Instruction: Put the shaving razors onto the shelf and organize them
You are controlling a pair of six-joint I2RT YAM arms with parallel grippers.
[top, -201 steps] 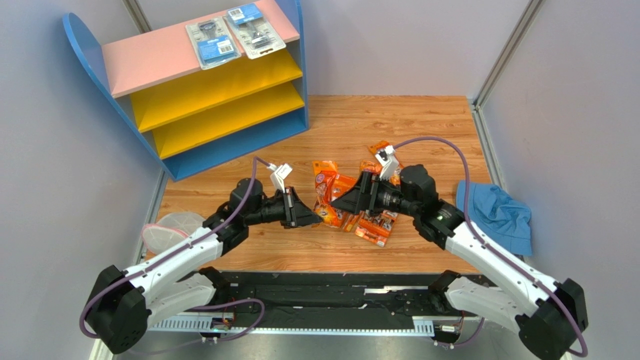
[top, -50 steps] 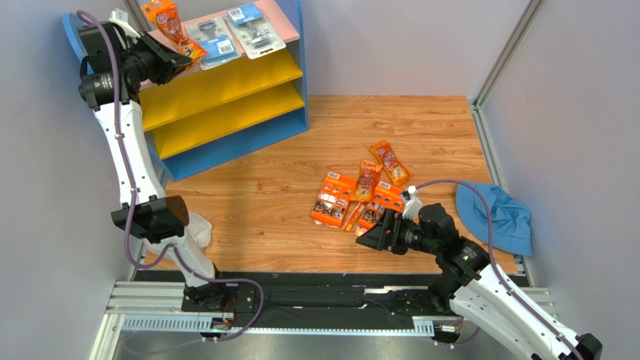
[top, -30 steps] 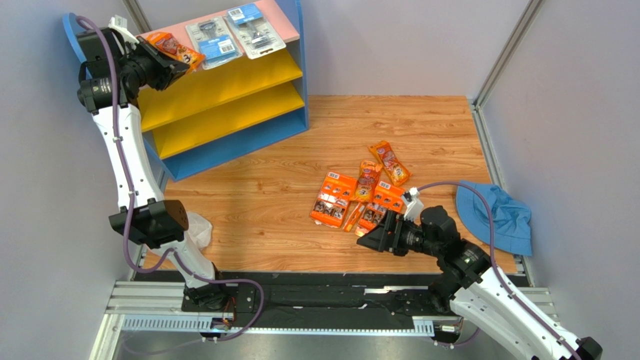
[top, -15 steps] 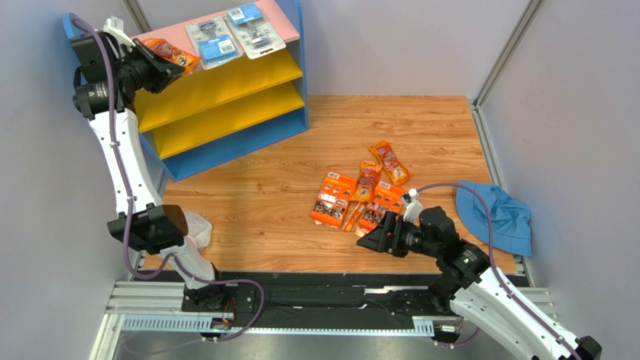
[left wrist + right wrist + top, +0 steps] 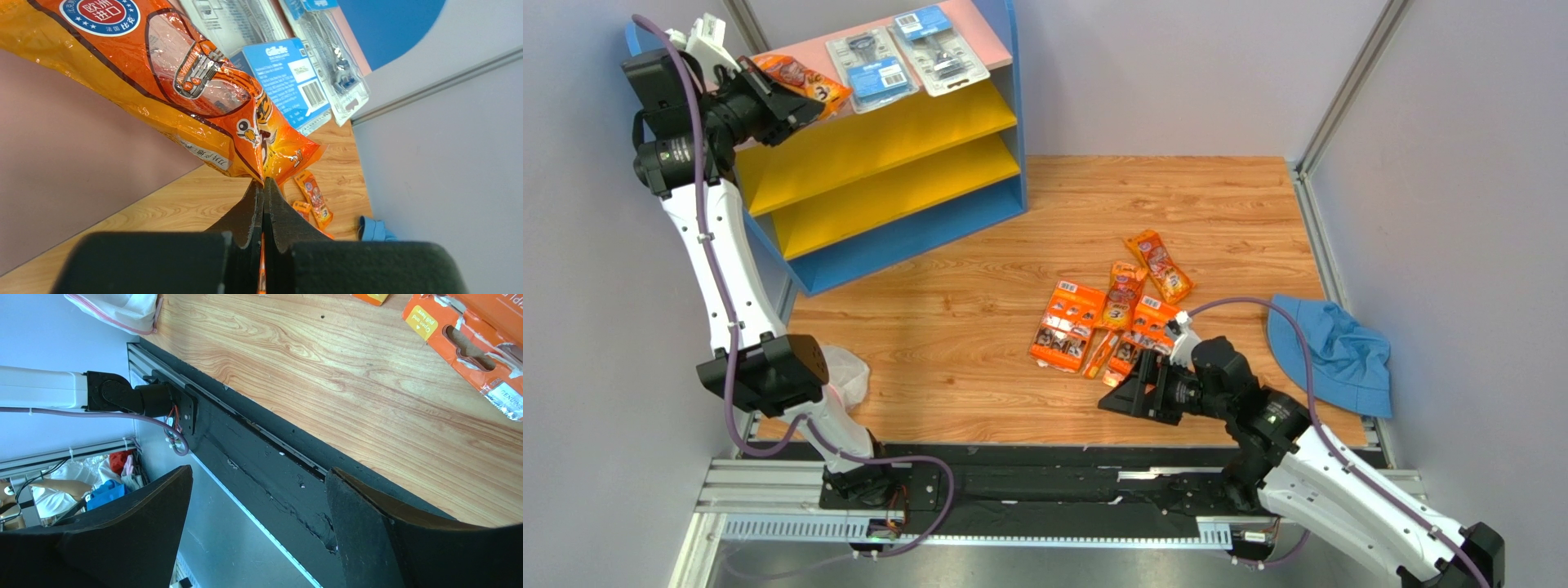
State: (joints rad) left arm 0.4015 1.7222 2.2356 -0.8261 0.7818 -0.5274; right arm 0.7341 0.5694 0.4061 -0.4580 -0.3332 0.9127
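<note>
My left gripper (image 5: pixel 775 108) is shut on a small orange razor bag (image 5: pixel 800 81) and holds it over the pink top board (image 5: pixel 762 92) of the shelf. In the left wrist view the bag (image 5: pixel 184 92) hangs from the closed fingertips (image 5: pixel 264 184). Two clear blister packs (image 5: pixel 870 64) (image 5: pixel 940 49) lie on that board. Several orange razor packs (image 5: pixel 1109 321) lie in a cluster on the wooden floor. My right gripper (image 5: pixel 1127 402) is open and empty, low by the table's near edge, just in front of the cluster.
A blue cloth (image 5: pixel 1333 353) lies at the right edge. A white bag (image 5: pixel 844 371) with pink trim lies at the left by the left arm's base. The black base rail (image 5: pixel 1051 472) runs along the near edge. Grey walls close in both sides.
Since 6.7 s ago my left gripper lifted one orange bag from the floor to the shelf top; lately it tilted it flatter. My right arm drew back toward the near edge.
</note>
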